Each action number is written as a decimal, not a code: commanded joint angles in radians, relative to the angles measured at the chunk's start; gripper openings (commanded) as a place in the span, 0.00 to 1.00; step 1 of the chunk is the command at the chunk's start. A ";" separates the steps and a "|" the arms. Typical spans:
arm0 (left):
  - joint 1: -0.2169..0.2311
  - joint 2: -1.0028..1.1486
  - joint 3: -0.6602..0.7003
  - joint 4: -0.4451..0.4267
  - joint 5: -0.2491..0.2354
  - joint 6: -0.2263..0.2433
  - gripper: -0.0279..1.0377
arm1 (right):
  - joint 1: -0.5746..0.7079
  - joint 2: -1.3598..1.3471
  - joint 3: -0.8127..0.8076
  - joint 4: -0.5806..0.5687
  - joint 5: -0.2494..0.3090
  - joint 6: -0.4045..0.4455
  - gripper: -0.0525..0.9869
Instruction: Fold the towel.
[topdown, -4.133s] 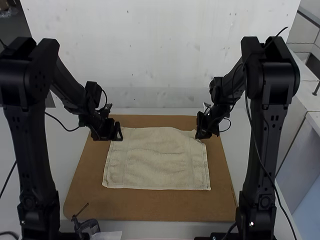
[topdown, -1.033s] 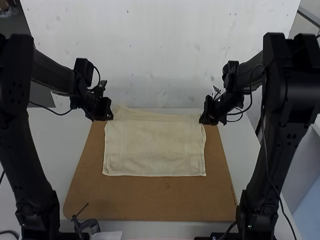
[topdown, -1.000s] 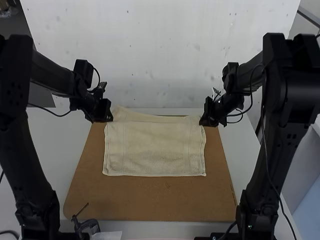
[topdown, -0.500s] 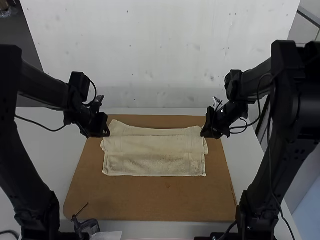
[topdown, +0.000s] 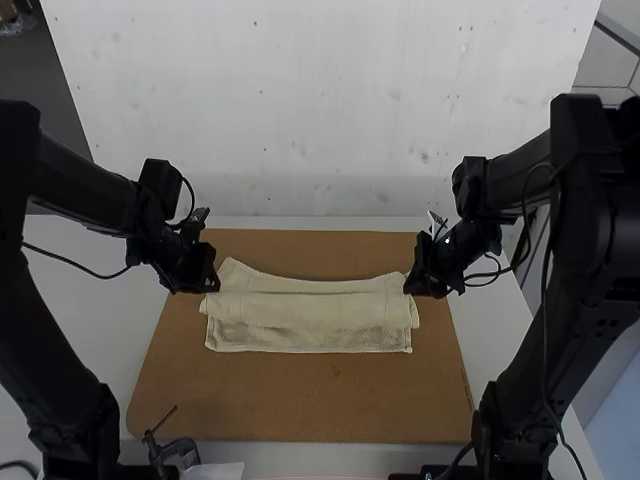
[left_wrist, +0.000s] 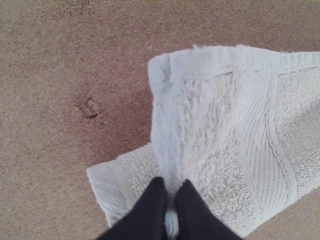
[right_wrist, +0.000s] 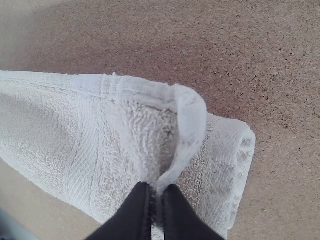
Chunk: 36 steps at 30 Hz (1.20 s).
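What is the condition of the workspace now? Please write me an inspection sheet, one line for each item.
Surface: brown board, lying on a pale table.
Job's things: towel, partly folded, with a strip of the lower layer showing on the near side.
Clutter: dark clamp-like tool at the board's near edge, beside a pale sheet.
Grippers: left hand shut on the towel's left end; right hand shut on its right end.
Cables: black cables loop beside both arms.
Surroundings: table extends beyond the board.
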 joint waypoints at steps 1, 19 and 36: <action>-0.009 0.020 -0.009 0.008 -0.008 -0.003 0.04 | -0.017 0.023 -0.002 0.000 0.010 -0.010 0.08; 0.022 0.169 -0.009 0.078 -0.013 -0.001 0.04 | -0.020 0.178 0.022 0.042 0.037 -0.012 0.08; 0.011 0.132 -0.032 0.154 -0.028 0.043 0.88 | -0.019 0.149 0.025 0.048 0.060 -0.075 0.94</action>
